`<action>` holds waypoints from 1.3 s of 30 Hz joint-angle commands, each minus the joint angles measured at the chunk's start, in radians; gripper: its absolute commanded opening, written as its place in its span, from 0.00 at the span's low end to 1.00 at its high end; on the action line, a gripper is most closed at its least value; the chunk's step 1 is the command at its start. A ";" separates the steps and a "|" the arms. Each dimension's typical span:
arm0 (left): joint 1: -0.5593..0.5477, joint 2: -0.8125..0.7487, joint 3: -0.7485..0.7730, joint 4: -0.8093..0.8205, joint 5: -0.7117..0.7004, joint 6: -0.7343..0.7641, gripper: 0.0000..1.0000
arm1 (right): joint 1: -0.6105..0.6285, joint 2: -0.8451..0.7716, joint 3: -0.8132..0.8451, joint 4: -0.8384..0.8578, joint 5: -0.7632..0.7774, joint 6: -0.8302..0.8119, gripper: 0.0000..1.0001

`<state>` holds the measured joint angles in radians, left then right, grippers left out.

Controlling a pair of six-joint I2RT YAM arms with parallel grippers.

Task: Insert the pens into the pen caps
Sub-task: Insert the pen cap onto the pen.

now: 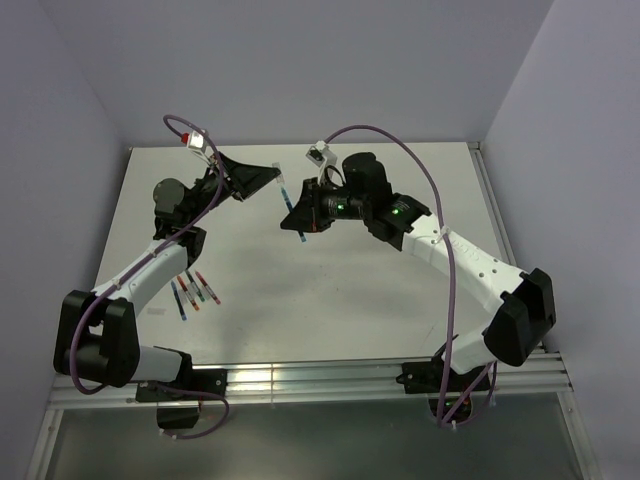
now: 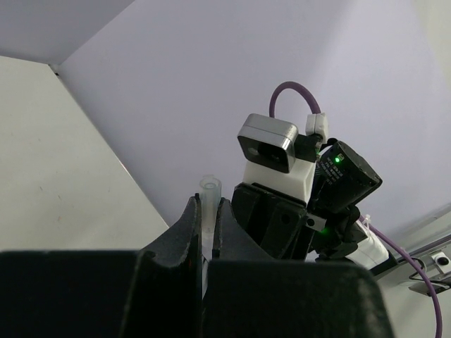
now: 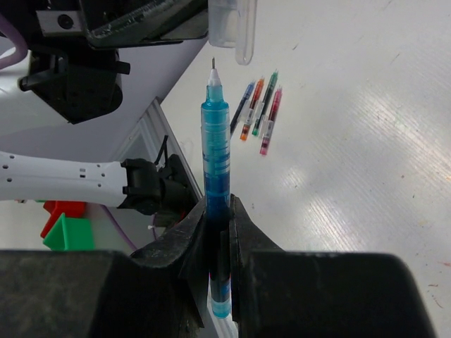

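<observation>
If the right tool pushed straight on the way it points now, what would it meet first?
Probably the left arm; the right tool's blue pen lies crosswise, depth unclear.

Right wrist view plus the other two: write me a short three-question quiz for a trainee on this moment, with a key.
1. True or false: the tip of the blue pen held in the right arm's jaws is already inside the clear cap.
2. How many loose pens lie on the table? A two, B four, C six.
3. Fill in: the clear cap is gripped by the ___ arm's jaws.
Key: 1 false, a gap shows between tip and cap; 2 B; 3 left arm's jaws.
</observation>
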<state>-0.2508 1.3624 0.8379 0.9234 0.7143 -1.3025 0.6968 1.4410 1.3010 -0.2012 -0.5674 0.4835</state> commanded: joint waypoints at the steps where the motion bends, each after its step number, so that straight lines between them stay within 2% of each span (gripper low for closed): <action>1: 0.005 -0.036 0.004 0.054 0.016 0.012 0.00 | 0.013 0.006 0.001 0.006 0.004 -0.014 0.00; 23: 0.001 -0.026 -0.008 0.069 0.027 0.006 0.00 | 0.010 -0.007 0.027 -0.012 0.043 -0.028 0.00; 39: -0.030 -0.020 0.004 -0.001 0.020 0.060 0.00 | 0.007 -0.025 0.035 -0.021 0.063 -0.037 0.00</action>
<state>-0.2695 1.3628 0.8375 0.9108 0.7185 -1.2888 0.7025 1.4502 1.3014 -0.2325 -0.5179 0.4664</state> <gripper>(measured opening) 0.048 0.173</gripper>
